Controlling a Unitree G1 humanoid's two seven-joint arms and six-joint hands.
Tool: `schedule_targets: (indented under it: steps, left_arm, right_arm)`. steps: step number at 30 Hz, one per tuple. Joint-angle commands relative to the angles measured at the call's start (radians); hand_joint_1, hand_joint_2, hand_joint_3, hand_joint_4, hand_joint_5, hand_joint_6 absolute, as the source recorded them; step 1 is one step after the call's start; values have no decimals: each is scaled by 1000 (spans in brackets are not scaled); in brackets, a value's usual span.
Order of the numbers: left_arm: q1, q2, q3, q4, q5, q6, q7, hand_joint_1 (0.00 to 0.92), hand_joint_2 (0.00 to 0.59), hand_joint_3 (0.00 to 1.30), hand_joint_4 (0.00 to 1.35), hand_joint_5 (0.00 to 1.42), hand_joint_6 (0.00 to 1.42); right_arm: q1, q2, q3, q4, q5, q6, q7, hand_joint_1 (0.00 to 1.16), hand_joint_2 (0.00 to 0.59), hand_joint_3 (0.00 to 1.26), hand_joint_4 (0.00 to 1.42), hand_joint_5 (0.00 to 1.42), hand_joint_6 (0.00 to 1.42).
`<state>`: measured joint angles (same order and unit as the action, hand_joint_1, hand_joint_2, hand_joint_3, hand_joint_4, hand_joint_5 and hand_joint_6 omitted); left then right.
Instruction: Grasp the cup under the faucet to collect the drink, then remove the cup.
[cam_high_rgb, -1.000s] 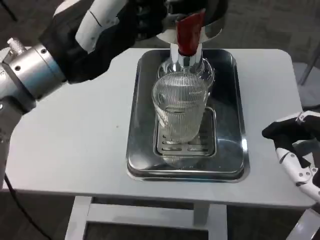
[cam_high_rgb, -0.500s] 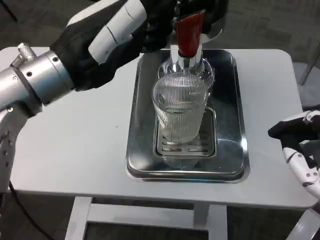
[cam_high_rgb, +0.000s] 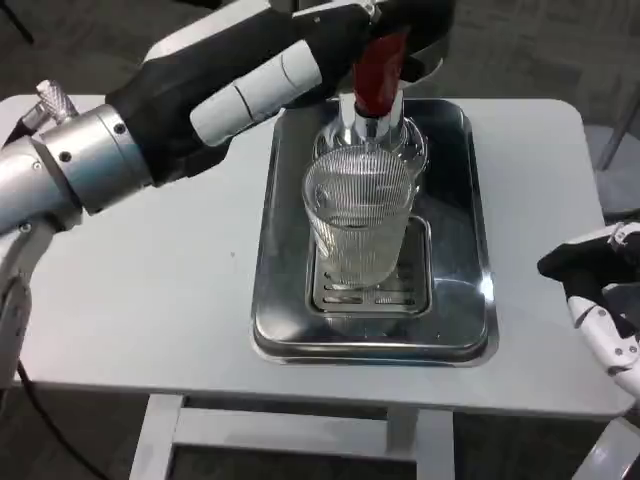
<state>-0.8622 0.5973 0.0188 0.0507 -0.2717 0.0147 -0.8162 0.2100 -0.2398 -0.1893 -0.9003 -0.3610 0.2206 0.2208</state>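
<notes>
A clear ribbed glass cup (cam_high_rgb: 360, 225) stands upright on the slotted grate (cam_high_rgb: 415, 290) of a steel drip tray (cam_high_rgb: 465, 200), right under the chrome faucet (cam_high_rgb: 372, 125). The faucet carries a red lever (cam_high_rgb: 380, 65). My left hand (cam_high_rgb: 290, 60) reaches in from the left at the top of the picture, its fingers lying over the top of the red lever; the picture's edge cuts off the fingertips. My right hand (cam_high_rgb: 600, 295) hangs at the table's right edge, well apart from the cup, holding nothing.
The tray sits in the middle of a small white table (cam_high_rgb: 150, 280). My left forearm (cam_high_rgb: 70, 170) crosses above the table's back left part. Bare tabletop lies on both sides of the tray, and dark floor surrounds the table.
My left hand and forearm have moved right and onto the red lever. My right hand has barely moved. The cup has stayed in place.
</notes>
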Motion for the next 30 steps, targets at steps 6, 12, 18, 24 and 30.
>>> schedule_targets:
  steps: [6,12,18,24,30]
  left_arm:
    - [51,53,-53,50,94,-81,-48,0,71,135,75,159,219]
    - [50,74,-62,80,135,-152,-34,0,71,123,62,149,219]
    - [50,87,-72,101,168,-206,-25,0,71,121,51,137,209]
    - [43,97,-87,110,202,-245,-20,0,70,114,50,135,215]
    - [35,107,-101,110,241,-281,-9,0,70,111,41,123,218]
  right_arm:
    - [15,2,4,-19,2,2,-3,653,495,613,503,515,576]
    - [10,2,10,-16,1,9,-2,653,493,617,503,515,576]
    - [5,1,13,-17,1,18,-1,653,493,617,503,515,576]
    - [3,1,11,-18,6,23,-1,653,493,617,503,515,576]
    - [-2,2,8,-20,12,33,0,653,493,618,503,508,576]
